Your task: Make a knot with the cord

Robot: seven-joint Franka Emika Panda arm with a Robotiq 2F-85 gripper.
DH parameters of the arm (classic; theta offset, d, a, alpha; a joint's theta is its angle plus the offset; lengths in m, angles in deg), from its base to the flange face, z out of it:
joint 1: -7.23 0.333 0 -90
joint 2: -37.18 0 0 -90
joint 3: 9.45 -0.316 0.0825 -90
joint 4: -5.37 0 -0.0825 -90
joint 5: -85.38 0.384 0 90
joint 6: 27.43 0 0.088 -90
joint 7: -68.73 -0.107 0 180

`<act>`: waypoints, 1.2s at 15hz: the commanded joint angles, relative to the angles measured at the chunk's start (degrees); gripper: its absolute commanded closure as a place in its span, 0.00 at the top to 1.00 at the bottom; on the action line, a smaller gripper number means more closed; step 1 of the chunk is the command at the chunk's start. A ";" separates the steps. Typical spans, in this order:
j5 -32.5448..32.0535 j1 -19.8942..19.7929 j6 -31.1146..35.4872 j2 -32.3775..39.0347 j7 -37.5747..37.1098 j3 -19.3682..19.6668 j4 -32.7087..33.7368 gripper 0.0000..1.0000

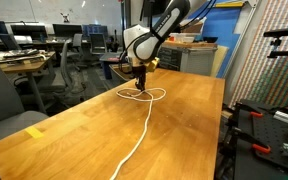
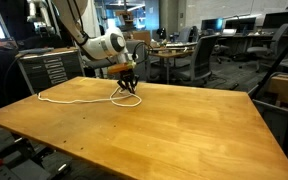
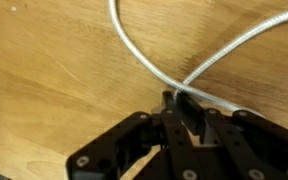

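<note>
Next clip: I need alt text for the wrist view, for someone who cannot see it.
Black fingers at the bottom of the frame pinch a white cord where two of its strands meet on a wooden table. One strand curves away to the top edge, the other runs to the upper right.

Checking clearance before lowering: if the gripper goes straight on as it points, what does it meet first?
The cord, between the jaws of the gripper, then the wooden table just beneath; depth is hard to judge.

A wooden table (image 1: 189, 120) bears a looped white cord (image 1: 144, 120) and a yellow patch (image 1: 34, 131).
</note>
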 commanded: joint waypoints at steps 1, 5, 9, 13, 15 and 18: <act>1.72 0.23 -2.52 0.07 -1.54 -0.09 1.36 0.00; 3.36 0.02 -4.11 0.11 -2.30 -0.32 1.82 0.02; 4.03 -0.16 -4.84 -0.69 -2.81 -0.17 2.34 0.02; 2.04 0.12 -1.03 -6.99 -1.30 0.34 -0.27 0.01; 3.08 -0.68 -0.37 -10.61 0.90 -1.19 -1.49 0.01; 6.08 -2.05 -0.63 -15.76 7.01 -5.43 -4.52 0.01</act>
